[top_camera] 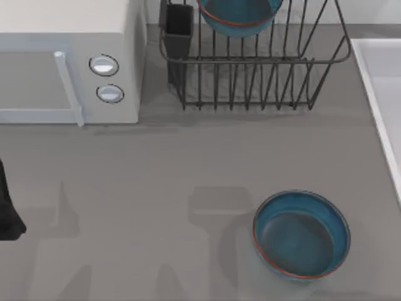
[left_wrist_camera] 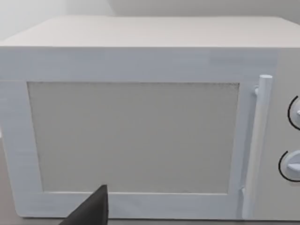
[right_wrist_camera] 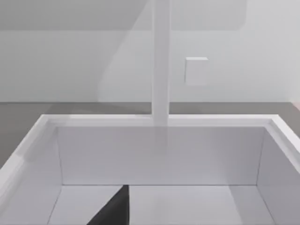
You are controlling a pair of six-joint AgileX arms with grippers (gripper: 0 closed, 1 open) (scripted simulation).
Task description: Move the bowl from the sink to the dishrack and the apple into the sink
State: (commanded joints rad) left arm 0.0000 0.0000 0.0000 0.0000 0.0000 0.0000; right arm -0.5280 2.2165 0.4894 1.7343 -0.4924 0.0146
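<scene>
While one bowl (top_camera: 241,15) sits in the dishrack (top_camera: 254,69) and another (top_camera: 301,233) on the table (top_camera: 156,188) beside the sink (top_camera: 382,94), we cannot tell our grippers' state.

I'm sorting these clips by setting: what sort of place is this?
Probably a kitchen counter in a rendered scene: a white microwave with two knobs, a black wire dishrack holding a blue bowl, and a pale sink at the table's right.

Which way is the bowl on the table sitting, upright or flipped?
Upright: the top view looks straight into the bowl's open teal interior, with its reddish rim up, resting on the grey table.
</scene>
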